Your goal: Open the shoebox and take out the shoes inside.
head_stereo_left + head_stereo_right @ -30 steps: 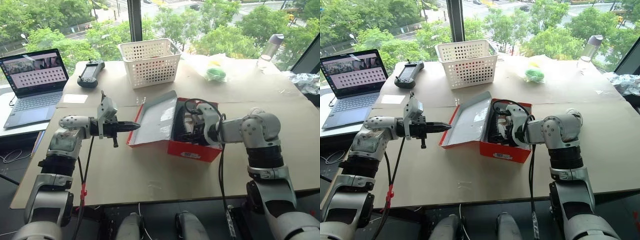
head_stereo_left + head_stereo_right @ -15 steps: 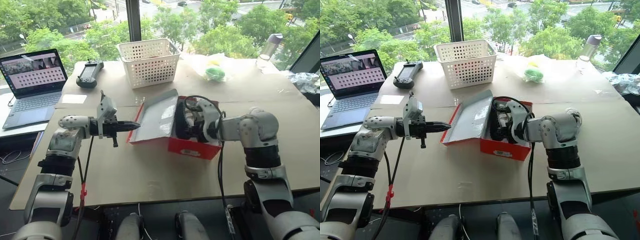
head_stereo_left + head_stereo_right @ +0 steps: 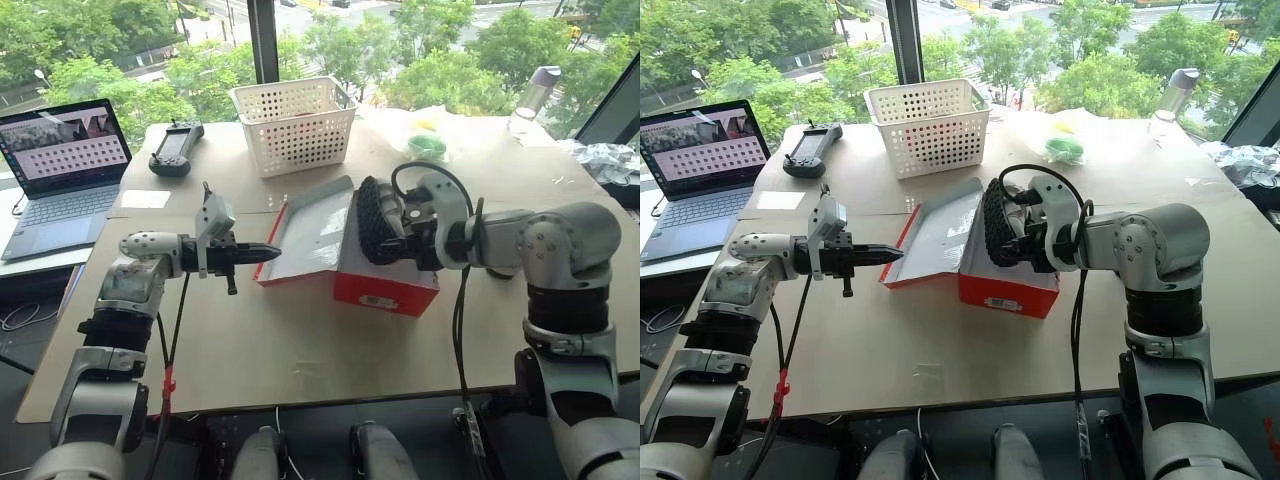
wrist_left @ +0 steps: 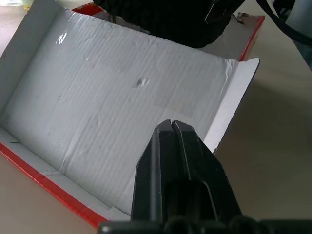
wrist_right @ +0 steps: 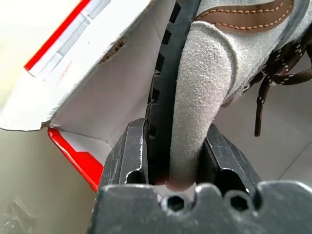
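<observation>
shoebox (image 3: 385,285): red, near the middle of the table (image 3: 300,350), lid (image 3: 315,235) swung open toward the left edge and lying tilted, grey-white inside facing up; barcode label on the near red wall.
shoe (image 3: 375,220): one, raised above the box's open top, turned on edge so its black lugged sole faces the lid; in the right wrist view grey suede, a brown stitched strip and dark laces (image 5: 273,78) show. whether a second shoe lies in the box cannot be told.
right gripper (image 5: 173,161): fingers partly closed, clamped on the shoe's end, one finger against the sole, the other against the suede; arm reaches in from the right edge over the box.
left gripper (image 4: 171,127): fingers pressed together, nothing between them; tip at the lid's free left edge, over its grey-white inside; whether it touches the cardboard cannot be told. arm level, coming from the left edge.
basket (image 3: 295,122): white, perforated, beyond the box toward the far edge.
controller (image 3: 178,147): black handheld, left of the basket, near the far left corner.
card (image 3: 150,198): white, flat, near the left edge.
laptop (image 3: 62,175): open, screen lit, on a lower surface just off the table's left edge.
bag (image 3: 425,140): clear plastic with green and yellow contents, far edge, right of the basket.
bottle (image 3: 533,95): clear with a grey-purple cap, far right corner.
</observation>
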